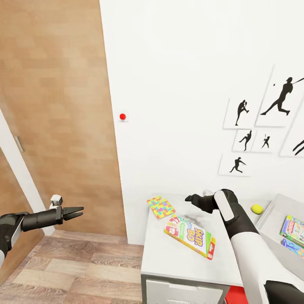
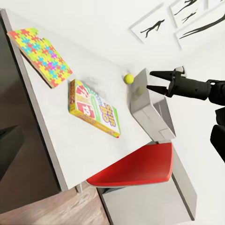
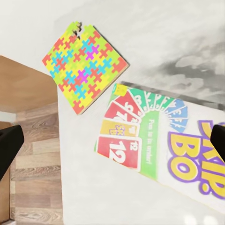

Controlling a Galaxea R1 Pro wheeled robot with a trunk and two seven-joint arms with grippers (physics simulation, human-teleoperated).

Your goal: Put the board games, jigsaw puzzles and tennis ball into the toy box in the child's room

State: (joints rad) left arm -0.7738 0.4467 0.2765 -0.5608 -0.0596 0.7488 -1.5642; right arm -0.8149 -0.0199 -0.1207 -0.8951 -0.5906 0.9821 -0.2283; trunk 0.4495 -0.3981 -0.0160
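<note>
The SKIP-BO box (image 1: 191,235) lay flat on the worktop (image 1: 169,257) beside the jigsaw puzzle (image 1: 161,207), so I hung my right hand (image 1: 191,197) over both, empty and spread, my left hand (image 1: 77,211) idle with fingers parted, while the toy box (image 1: 270,219) held two game boxes (image 1: 294,233).

The light is bright and even, with no glare. A soft grey shadow lies on the table (image 1: 177,257) just beside the SKIP-BO box (image 1: 191,236). The renders are sharp; the right wrist view looks slightly soft close up.
</note>
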